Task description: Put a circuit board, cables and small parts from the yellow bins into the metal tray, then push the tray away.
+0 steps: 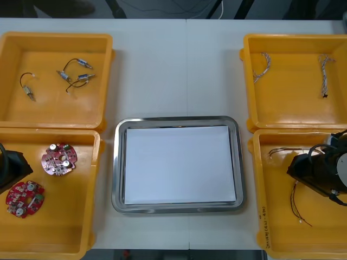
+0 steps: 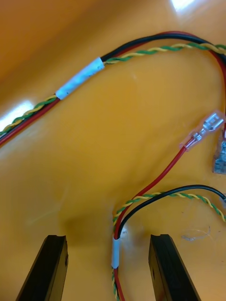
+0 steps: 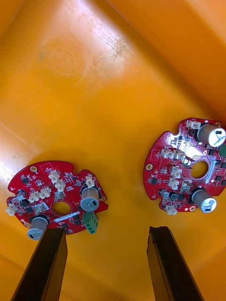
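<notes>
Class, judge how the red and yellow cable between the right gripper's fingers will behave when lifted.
Likely floppy: the red and yellow cable lies in loose curves inside the open right gripper. Probably light, being thin wire. Its clear-sleeved connector may snag the other cable.

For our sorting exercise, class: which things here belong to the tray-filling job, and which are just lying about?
Job: metal tray, yellow bins, circuit boards, red and yellow cables, twisted cables, small metal parts; left claw open over the boards, right claw open astride a cable.
Lying about: cords beyond the table.
</notes>
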You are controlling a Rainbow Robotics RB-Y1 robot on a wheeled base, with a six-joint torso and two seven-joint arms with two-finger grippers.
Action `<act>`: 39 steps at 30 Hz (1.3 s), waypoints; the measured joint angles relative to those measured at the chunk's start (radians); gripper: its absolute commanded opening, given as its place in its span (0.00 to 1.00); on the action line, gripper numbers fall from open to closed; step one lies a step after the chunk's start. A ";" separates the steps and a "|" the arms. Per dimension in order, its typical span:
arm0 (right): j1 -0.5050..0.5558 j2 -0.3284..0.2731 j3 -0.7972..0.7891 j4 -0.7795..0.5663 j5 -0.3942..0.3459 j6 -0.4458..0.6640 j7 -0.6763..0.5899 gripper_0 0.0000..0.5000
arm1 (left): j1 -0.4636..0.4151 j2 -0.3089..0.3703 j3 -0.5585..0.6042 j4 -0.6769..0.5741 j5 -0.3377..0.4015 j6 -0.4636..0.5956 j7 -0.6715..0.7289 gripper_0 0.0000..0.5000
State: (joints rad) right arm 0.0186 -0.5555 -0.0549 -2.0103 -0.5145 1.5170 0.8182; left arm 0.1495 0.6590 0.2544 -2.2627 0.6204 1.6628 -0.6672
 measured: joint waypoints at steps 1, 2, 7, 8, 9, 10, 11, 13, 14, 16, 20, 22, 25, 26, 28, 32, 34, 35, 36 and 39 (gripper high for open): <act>0.000 0.000 0.002 0.003 0.001 0.000 0.000 1.00 | 0.000 -0.004 -0.006 0.000 -0.007 0.000 0.000 1.00; 0.000 0.000 0.005 0.006 0.001 0.000 0.000 1.00 | 0.000 -0.008 -0.012 0.000 -0.015 0.000 0.000 1.00; 0.007 0.000 0.015 0.013 0.001 -0.016 0.000 1.00 | 0.000 -0.025 -0.052 0.001 -0.059 0.000 0.000 1.00; 0.009 0.000 0.017 0.016 0.001 -0.022 0.000 1.00 | 0.000 -0.028 -0.060 0.002 -0.067 0.000 0.000 1.00; 0.010 0.000 0.019 0.020 0.001 -0.030 0.000 1.00 | 0.000 -0.031 -0.067 0.004 -0.076 0.000 0.000 1.00; 0.011 0.000 0.020 0.024 0.001 -0.038 0.000 1.00 | 0.000 -0.034 -0.074 0.007 -0.085 -0.001 0.000 1.00; 0.011 0.000 0.020 0.028 0.001 -0.044 0.000 1.00 | 0.000 -0.038 -0.081 0.011 -0.092 -0.002 0.000 1.00; 0.011 0.000 0.020 0.031 0.001 -0.056 0.000 1.00 | 0.000 -0.047 -0.092 0.021 -0.105 -0.010 0.000 1.00; 0.011 0.000 0.020 0.031 0.001 -0.059 0.000 1.00 | 0.000 -0.051 -0.098 0.027 -0.110 -0.015 0.000 1.00; 0.011 0.000 0.020 0.031 0.001 -0.063 0.000 1.00 | 0.000 -0.061 -0.108 0.044 -0.125 -0.032 0.000 1.00; 0.011 0.000 0.020 0.031 0.001 -0.064 0.000 0.99 | 0.000 -0.078 -0.123 0.070 -0.143 -0.061 0.000 1.00; 0.011 0.000 0.020 0.031 0.001 -0.065 0.000 0.69 | 0.000 -0.085 -0.129 0.080 -0.150 -0.073 0.001 1.00; 0.011 0.000 0.020 0.031 0.005 -0.065 0.000 0.52 | 0.000 -0.095 -0.131 0.090 -0.156 -0.097 0.001 1.00; 0.011 0.000 0.020 0.031 0.006 -0.065 0.000 0.44 | 0.000 -0.098 -0.131 0.093 -0.156 -0.105 0.001 1.00; 0.011 0.000 0.020 0.031 0.006 -0.065 0.000 0.32 | 0.001 -0.103 -0.132 0.096 -0.157 -0.117 0.001 1.00; 0.011 0.000 0.020 0.031 0.006 -0.065 0.007 0.08 | 0.008 -0.104 -0.135 0.097 -0.161 -0.130 0.001 1.00; 0.011 0.000 0.020 0.031 0.006 -0.066 0.034 0.00 | 0.014 -0.104 -0.136 0.097 -0.165 -0.133 0.001 1.00; 0.011 0.000 0.020 0.031 0.006 -0.066 0.047 0.00 | 0.017 -0.104 -0.136 0.097 -0.168 -0.133 0.001 1.00; 0.011 0.000 0.020 0.031 0.006 -0.066 0.057 0.00 | 0.021 -0.104 -0.136 0.097 -0.172 -0.134 0.001 1.00; 0.011 0.000 0.020 0.031 0.006 -0.067 0.059 0.00 | 0.031 -0.104 -0.136 0.097 -0.181 -0.136 0.001 1.00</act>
State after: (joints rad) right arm 0.0296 -0.5556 -0.0350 -1.9792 -0.5089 1.4504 0.8774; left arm 0.1804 0.5549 0.1187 -2.1659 0.4389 1.5271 -0.6663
